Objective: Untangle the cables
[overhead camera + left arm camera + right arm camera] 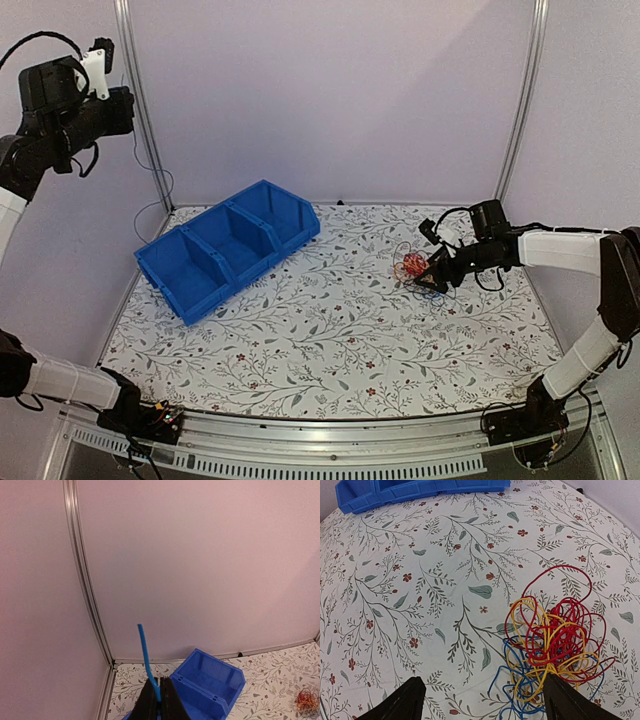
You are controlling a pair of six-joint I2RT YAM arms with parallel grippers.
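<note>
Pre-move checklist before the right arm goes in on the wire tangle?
1. Right pincer open: ok, jaws stand wide.
2. Right pincer lined up on the tangle: ok, the red, yellow and blue loops lie between its fingers, nearer one of them.
3. Fingers touching the tangle: cannot tell.
4. Left pincer grip: ok, shut on a blue wire, arm raised high at the left.
5. Blue wire free of the tangle: ok, its lower run hangs down to the bin, far from the tangle.
6. Bin ready for a drop: ok, all three compartments look empty from above.
</note>
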